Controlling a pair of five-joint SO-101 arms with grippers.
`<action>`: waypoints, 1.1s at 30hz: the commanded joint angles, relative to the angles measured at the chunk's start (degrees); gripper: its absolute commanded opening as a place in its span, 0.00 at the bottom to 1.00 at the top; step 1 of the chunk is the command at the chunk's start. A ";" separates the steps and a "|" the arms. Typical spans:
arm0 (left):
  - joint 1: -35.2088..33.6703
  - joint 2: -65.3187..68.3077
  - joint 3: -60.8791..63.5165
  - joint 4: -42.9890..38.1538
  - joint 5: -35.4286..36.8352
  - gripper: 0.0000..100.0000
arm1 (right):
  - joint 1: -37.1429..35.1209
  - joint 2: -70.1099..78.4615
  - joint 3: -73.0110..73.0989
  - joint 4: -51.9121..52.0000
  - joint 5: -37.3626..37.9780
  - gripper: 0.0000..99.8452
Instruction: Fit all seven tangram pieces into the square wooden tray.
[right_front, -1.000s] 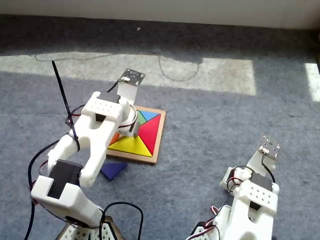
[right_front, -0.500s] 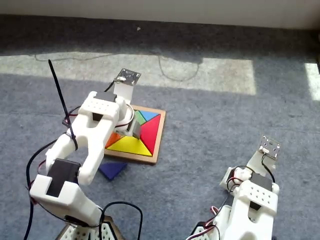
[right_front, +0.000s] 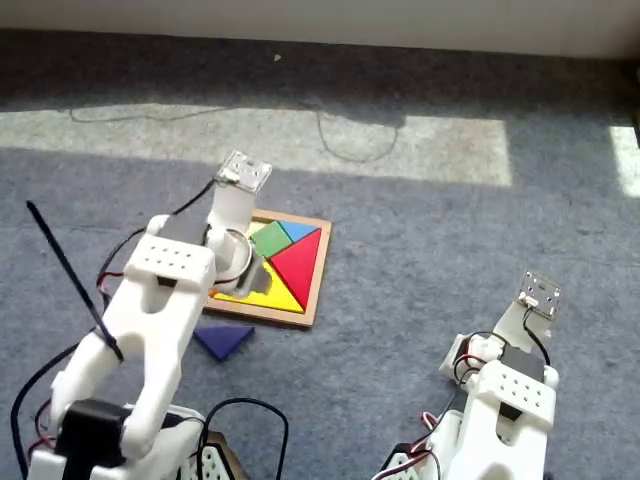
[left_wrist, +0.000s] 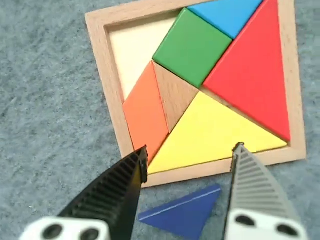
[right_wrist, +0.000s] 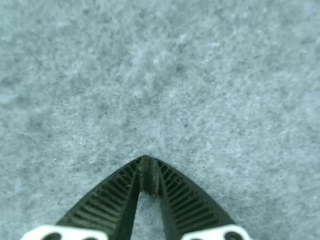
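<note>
The tray is almost full; the blue triangle lies just beside it; the left gripper hangs above, jaws apart and empty; next it should drop and pinch the triangle

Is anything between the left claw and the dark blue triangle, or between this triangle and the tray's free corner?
Nothing visible lies between the open left claw and the dark blue wooden triangle. Towards the bare corner stand the square wooden tray's rim and the orange parallelogram.

Carpeted indoor room, grey pile carpet, patch of sunlight, pale wall base, loose cable
</note>
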 joint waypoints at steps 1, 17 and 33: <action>-0.84 -11.82 8.22 0.26 -6.42 0.28 | 1.10 -0.40 0.04 -0.31 0.53 0.00; -6.20 -21.32 23.25 4.40 -33.93 0.28 | 1.10 -0.40 0.04 -0.31 0.53 0.00; 0.22 -20.79 29.14 -4.31 -39.47 0.23 | 1.10 -0.40 0.04 -0.31 0.53 0.00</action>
